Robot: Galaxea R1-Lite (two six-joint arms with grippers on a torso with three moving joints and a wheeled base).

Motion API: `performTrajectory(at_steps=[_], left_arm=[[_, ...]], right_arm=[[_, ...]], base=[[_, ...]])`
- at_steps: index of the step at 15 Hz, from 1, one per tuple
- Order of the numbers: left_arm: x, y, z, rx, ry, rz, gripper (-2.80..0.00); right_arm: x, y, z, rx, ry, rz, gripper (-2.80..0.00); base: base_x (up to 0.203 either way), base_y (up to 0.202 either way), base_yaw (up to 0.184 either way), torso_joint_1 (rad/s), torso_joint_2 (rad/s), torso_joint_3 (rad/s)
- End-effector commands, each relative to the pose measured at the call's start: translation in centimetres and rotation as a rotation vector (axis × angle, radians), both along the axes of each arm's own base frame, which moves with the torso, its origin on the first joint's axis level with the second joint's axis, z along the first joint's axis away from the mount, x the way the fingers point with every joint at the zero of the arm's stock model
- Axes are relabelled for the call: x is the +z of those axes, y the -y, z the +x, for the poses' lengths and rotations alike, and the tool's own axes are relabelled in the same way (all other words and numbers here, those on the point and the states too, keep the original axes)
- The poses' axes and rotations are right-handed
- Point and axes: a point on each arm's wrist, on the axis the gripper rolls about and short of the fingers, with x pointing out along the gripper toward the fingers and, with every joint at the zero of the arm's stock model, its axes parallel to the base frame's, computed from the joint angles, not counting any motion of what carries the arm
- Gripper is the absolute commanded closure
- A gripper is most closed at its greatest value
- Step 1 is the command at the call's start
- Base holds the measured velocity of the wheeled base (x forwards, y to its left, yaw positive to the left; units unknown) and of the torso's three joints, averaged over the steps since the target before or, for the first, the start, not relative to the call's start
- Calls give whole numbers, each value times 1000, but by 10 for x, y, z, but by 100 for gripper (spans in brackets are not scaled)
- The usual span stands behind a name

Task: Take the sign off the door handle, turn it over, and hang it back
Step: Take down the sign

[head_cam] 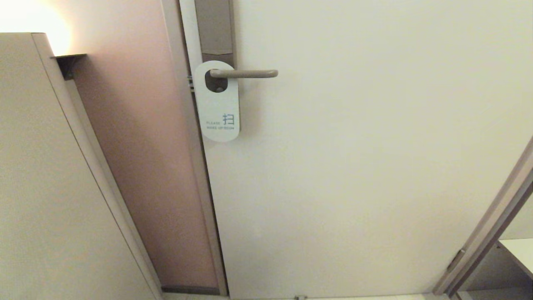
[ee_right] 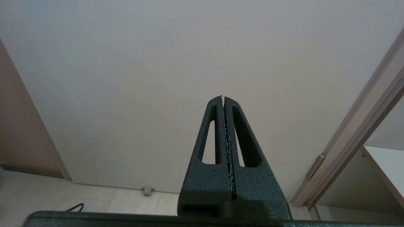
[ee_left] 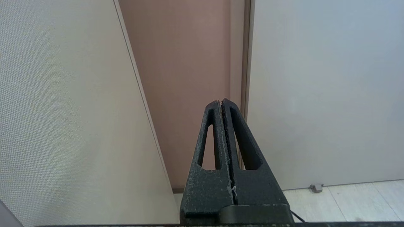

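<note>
The sign hangs on the door handle in the head view, its white face with "MAKE UP ROOM" lettering turned toward me. The handle's beige lever passes through the sign's oval hole and points right. Neither arm shows in the head view. My left gripper is shut and empty, low down, pointing at the door's lower edge near the frame. My right gripper is shut and empty too, facing the plain lower part of the door. Sign and handle appear in neither wrist view.
The pale door fills most of the head view, with a brown backplate above the handle. A pinkish wall strip and a beige panel lie left. A door frame slants at the right. A floor stop sits by the door's foot.
</note>
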Motion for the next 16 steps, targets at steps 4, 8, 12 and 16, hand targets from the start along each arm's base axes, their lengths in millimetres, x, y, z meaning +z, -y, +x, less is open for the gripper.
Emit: performTrajectory(at_steps=[4,8,12,16], left_arm=[[0,0,0,-1,-2,1,0],[0,0,0,-1,-2,4,0],[0,0,0,2,-2,2,0],[0,0,0,7,-1,5,0]], right_arm=[[0,0,0,1,-2,-1,0],[0,0,0,2,-2,0,0],[0,0,0,2,-2,-1,0],[0,0,0,0,-2,-1,0]], base=[[0,0,0,0,0,0],[0,0,0,0,0,0],[0,0,0,0,0,0],[0,0,0,0,0,0]])
